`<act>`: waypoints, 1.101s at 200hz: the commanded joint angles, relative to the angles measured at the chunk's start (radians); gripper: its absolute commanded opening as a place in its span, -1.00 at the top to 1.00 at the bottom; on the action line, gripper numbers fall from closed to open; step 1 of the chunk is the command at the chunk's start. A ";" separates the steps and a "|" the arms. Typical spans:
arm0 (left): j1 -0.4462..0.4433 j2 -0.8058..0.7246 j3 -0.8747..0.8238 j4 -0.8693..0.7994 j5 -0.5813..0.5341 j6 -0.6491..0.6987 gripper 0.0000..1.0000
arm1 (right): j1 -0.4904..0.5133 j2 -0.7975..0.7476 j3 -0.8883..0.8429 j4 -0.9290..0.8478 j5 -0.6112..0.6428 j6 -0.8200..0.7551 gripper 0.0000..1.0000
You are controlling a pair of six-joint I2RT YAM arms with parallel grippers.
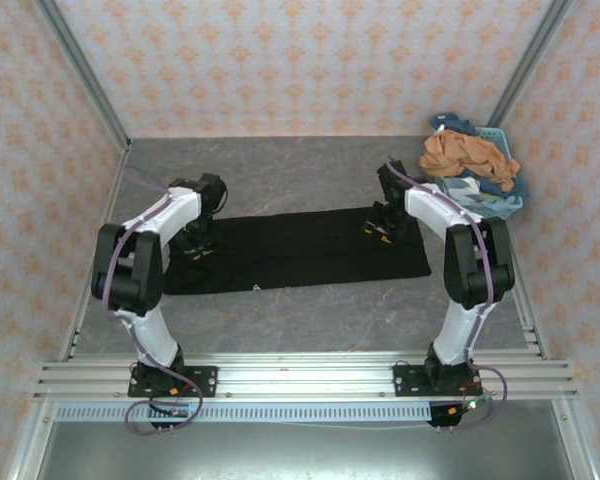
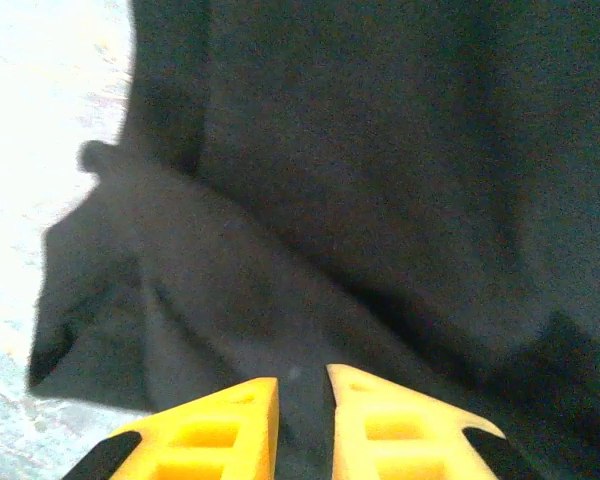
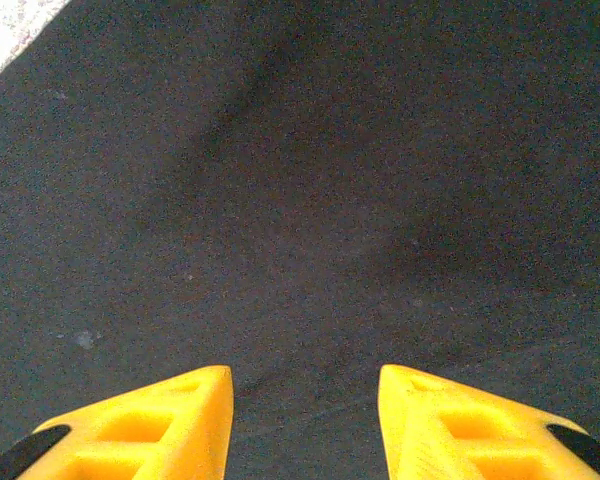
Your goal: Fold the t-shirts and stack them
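Observation:
A large black t-shirt (image 1: 300, 250) lies folded into a long strip across the grey table (image 1: 280, 170); no print shows. My left gripper (image 1: 193, 247) is down at the strip's left end. In the left wrist view its yellow fingers (image 2: 230, 420) stand close together with a ridge of the black cloth (image 2: 380, 150) below them. My right gripper (image 1: 377, 232) sits low over the strip's right end near the far edge, open, with flat black cloth (image 3: 300, 200) under the gap between its fingers (image 3: 180, 420). A rust-orange tee (image 1: 465, 155) and a blue tee (image 1: 500, 190) are heaped at the back right.
The pale blue lattice basket (image 1: 495, 133) holds the heaped tees in the back right corner, close to the right arm. Patterned walls close in the table on three sides. A metal rail (image 1: 300, 375) with both arm bases runs along the near edge.

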 commanded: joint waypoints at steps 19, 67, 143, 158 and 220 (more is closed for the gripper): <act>0.079 0.136 0.030 0.042 -0.019 0.041 0.62 | -0.030 0.048 0.022 -0.035 0.079 -0.038 0.14; 0.061 0.044 0.108 0.029 -0.044 0.069 0.37 | -0.073 0.049 0.040 -0.043 0.124 -0.088 0.15; -0.120 -0.098 -0.064 0.117 0.176 -0.252 0.33 | -0.121 0.201 0.201 -0.124 0.245 -0.136 0.19; -0.118 -0.057 -0.052 0.135 0.156 -0.265 0.34 | -0.121 0.244 0.237 -0.164 0.268 -0.118 0.20; -0.042 0.198 0.109 0.129 0.118 -0.175 0.38 | -0.121 0.227 0.135 -0.235 0.305 0.007 0.20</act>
